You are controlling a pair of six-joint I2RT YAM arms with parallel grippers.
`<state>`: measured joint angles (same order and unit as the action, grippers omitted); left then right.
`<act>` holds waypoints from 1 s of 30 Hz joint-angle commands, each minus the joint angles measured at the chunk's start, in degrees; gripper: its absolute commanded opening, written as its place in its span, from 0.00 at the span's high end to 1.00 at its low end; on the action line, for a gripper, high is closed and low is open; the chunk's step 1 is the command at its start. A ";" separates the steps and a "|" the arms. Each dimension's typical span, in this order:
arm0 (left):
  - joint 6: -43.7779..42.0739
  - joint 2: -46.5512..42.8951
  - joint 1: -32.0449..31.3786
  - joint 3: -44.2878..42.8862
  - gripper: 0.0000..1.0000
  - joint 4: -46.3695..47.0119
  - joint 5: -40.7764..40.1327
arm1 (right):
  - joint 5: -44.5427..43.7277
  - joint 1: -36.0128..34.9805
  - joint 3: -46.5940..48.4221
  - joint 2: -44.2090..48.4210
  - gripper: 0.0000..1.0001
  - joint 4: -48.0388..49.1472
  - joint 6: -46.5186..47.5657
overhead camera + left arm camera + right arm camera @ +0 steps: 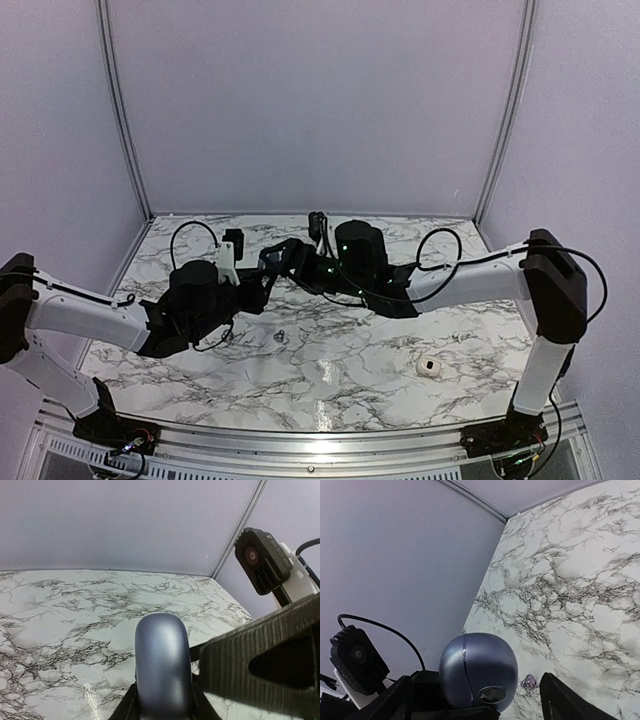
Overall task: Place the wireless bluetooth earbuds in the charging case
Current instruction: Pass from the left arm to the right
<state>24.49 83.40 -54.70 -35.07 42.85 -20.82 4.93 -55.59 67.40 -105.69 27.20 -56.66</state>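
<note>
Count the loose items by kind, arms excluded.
Charging case, blue-grey: 1
Greyish earbud piece: 1 in view, too small to tell whether it is a pair
Small white rounded thing: 1
Total: 3

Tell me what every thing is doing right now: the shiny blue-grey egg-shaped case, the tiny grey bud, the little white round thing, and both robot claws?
blue-grey egg-shaped case: looks shut, held up off the table.
left gripper: shut on the case.
right gripper: open, fingers either side of the case.
tiny greyish shiny earbud: lying loose on the marble table, outside the case.
small white rounded thing: lying on the table, nothing touching it.
</note>
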 commanded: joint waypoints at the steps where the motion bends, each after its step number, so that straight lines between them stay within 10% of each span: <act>1: -2.47 -4.69 0.53 2.47 0.76 1.09 3.96 | 2.90 3.44 -1.29 7.03 0.09 1.43 9.65; 15: -8.86 -16.57 1.87 0.98 0.77 -17.36 28.82 | 11.49 7.43 -7.17 25.24 0.01 -19.59 54.76; 30: -17.99 -18.95 1.87 -7.69 0.80 -38.05 45.11 | 36.58 6.72 -18.41 36.30 0.08 -18.04 61.35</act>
<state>9.13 64.88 -53.08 -40.82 9.10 16.71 31.24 -48.36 47.59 -68.60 9.32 1.85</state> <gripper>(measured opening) 0.295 0.942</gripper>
